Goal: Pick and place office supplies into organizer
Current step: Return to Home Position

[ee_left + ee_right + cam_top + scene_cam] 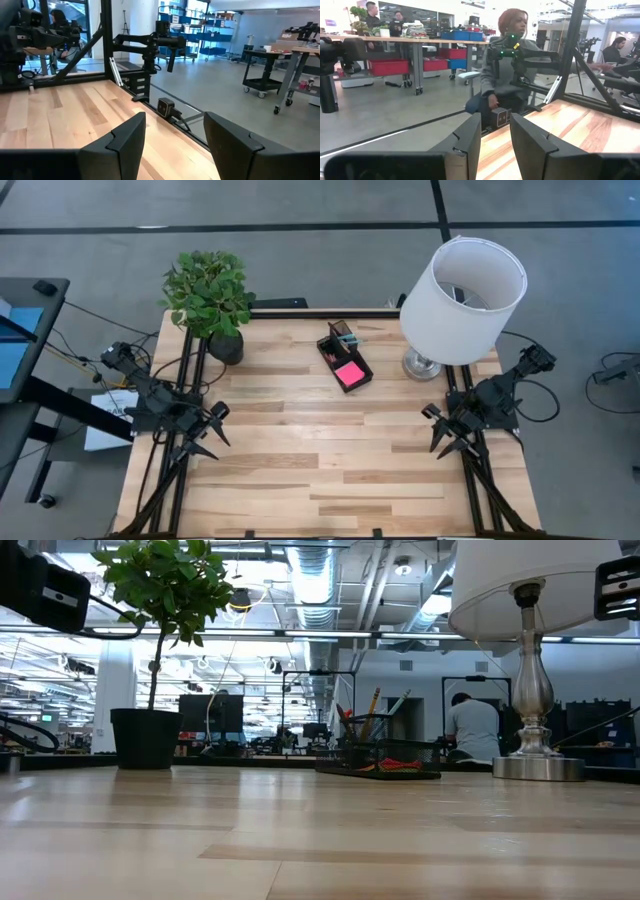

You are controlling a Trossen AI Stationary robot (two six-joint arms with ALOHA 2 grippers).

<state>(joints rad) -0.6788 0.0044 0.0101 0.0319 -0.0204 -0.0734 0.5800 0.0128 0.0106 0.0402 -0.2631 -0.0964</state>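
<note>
The black organizer stands at the far middle of my table, turned at an angle. Its taller slotted section points toward the far edge and its low tray toward me. The pink sticky-note pad lies flat in the tray. A yellow pencil and a pale pen lean up out of the slotted section. I cannot tell apart the other things packed in there.

The potted plant stands at the far left corner, well apart from the organizer. The white lamp stands at the far right with its metal base near the tray end. From above, its shade covers part of that corner.

My left gripper sits raised at the table's left edge, its fingers spread wide with only wood showing between them. My right gripper sits mirrored at the right edge, its fingers parted by a narrower gap and clasping nothing. Both are well apart from the organizer, plant and lamp.

Between my two grippers the near and middle boards lie as open wood. A small camera sits at the near edge. Beyond that edge a person in a grey top sits close to the table, and other people stand farther back in the room.
</note>
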